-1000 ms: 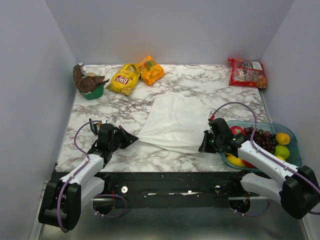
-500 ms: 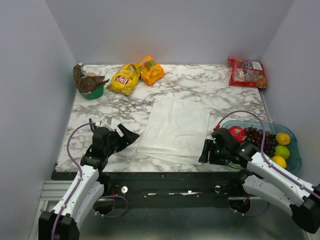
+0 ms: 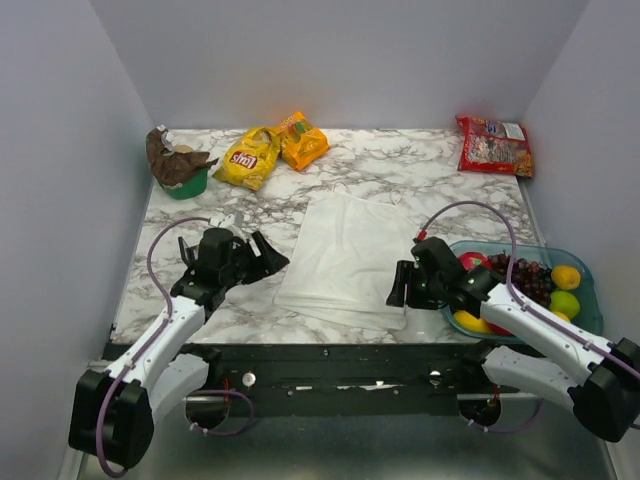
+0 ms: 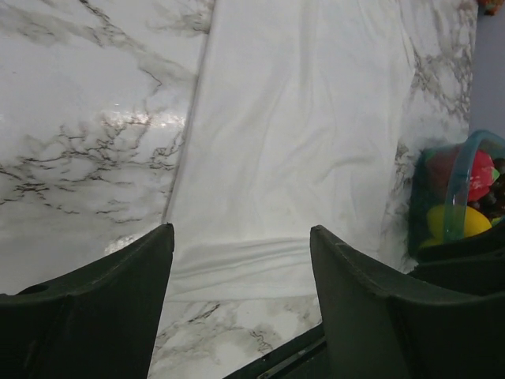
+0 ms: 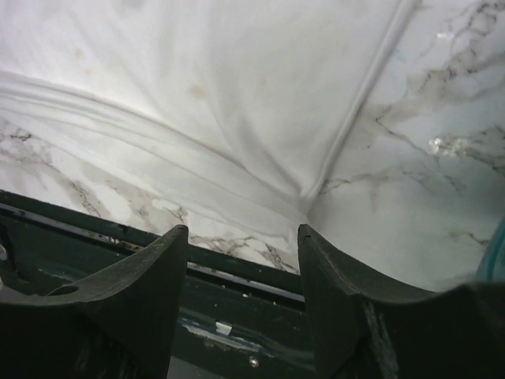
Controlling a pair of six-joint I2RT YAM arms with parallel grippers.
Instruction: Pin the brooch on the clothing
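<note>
The clothing [image 3: 350, 250] is a white folded garment lying flat in the middle of the marble table. My left gripper [image 3: 272, 257] stands open just off its left edge, nothing between the fingers; in the left wrist view the clothing [image 4: 292, 134] fills the space ahead of the open gripper [image 4: 241, 237]. My right gripper [image 3: 397, 287] stands open over the garment's near right corner, empty; the right wrist view shows the clothing [image 5: 197, 87] and its hem beyond the gripper [image 5: 242, 233]. The brooch is out of view in every frame.
A teal fruit tray [image 3: 545, 249] with grapes, lemons and a red fruit sits at the right, close to my right arm. At the back lie a green bowl [image 3: 183, 182], a yellow snack bag [image 3: 246, 158], an orange bag [image 3: 302, 141] and a red bag [image 3: 494, 145]. The table's dark front rail [image 5: 237, 276] is just under the right gripper.
Both grippers were shut on the garment's near corners, stretching it. They opened and let go, the garment settled flat, and both grippers have since risen a little.
</note>
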